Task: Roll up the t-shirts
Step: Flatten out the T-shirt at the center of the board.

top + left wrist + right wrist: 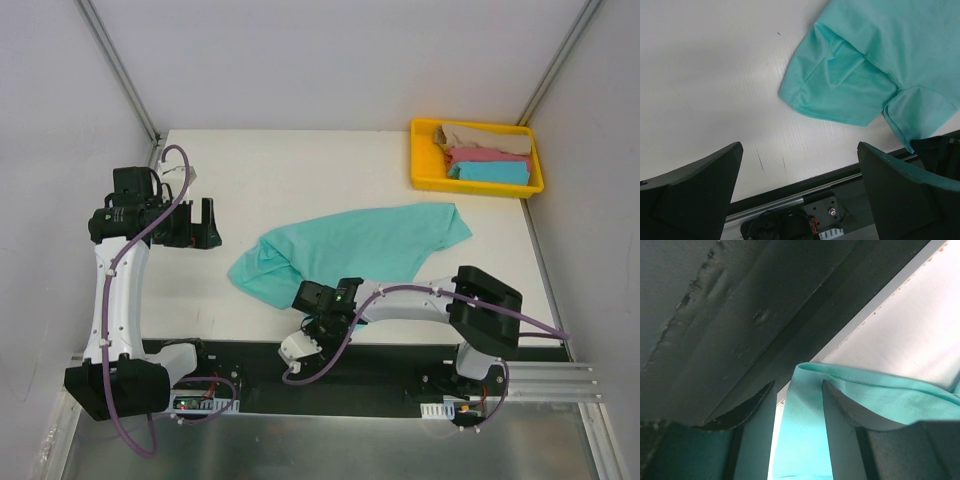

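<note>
Right gripper [799, 405] part open at sea-green tee [355, 245] hem (wrist low).

A white table [250, 180] is occupied by a spread sea-green t-shirt [370, 245] and, at its far right corner, a yellow tray [420, 160].

Four t-shirts in all: one sea-green tee [355, 245] spread mid-frame, three folded ones, beige [487, 136], pink [487, 155] and blue [490, 172], upper right. One yellow tray [422, 160]. Two arms, two grippers.
</note>
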Controlling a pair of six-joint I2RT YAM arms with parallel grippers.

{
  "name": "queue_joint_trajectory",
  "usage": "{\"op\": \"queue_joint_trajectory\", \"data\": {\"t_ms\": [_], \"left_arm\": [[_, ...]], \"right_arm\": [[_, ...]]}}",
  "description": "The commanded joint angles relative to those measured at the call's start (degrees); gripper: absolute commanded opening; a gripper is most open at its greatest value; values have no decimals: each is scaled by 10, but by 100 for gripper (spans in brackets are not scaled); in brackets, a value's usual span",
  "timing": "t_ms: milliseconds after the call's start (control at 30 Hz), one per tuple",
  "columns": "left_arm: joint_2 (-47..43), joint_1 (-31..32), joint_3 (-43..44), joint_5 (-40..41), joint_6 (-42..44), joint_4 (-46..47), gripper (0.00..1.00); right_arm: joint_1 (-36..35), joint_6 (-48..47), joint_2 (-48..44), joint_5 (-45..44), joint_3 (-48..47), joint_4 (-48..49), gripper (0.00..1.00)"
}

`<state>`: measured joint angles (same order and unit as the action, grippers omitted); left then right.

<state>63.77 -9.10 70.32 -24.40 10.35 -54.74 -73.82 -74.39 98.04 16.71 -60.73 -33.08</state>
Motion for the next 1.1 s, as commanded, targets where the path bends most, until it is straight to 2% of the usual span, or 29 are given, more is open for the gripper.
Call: {"op": "queue_joint_trajectory", "data": {"t_ms": [0, 167, 233, 267, 367, 467, 600, 633, 733, 833, 867, 933, 1067], "left_arm": [[7, -6, 4, -20, -8, -2, 99], [13, -6, 8, -22, -7, -3, 99], [15, -5, 10, -23, -6, -4, 99], [15, -5, 10, -23, -7, -3, 99], [16, -6, 14, -25, -5, -5, 99], [18, -5, 18, -32, 1, -6, 99], [27, -5, 20, -40, 12, -4, 99], [29, -5, 20, -50, 19, -2, 99], [35, -5, 13, -57, 49, 2, 99], [36, -5, -12, -65, 92, 3, 96], [35, -5, -32, -68, 104, 4, 96], [37, -5, -61, -78, 128, 7, 95], [55, 1, -88, -85, 157, 10, 90]], "right_arm": [[-4, -9, 17, -13, 0, 18, 44], [-4, -6, 31, -34, 5, 37, 41], [-4, -1, 32, -41, 10, 50, 31], [-4, 5, 31, -48, 11, 57, 22], [-4, 20, 19, -57, 10, 57, 10], [-2, 38, -13, -88, -9, 36, 2], [25, 120, -80, -113, -82, -29, 1], [35, 140, -100, -118, -127, -45, 1], [98, 244, -116, -153, -222, -106, 1], [197, 382, -131, -211, -284, -132, 1], [256, 397, -127, -202, -301, -146, 1], [327, 397, -129, -184, -323, -153, 1], [403, 377, -122, -178, -366, -147, 1]]}}
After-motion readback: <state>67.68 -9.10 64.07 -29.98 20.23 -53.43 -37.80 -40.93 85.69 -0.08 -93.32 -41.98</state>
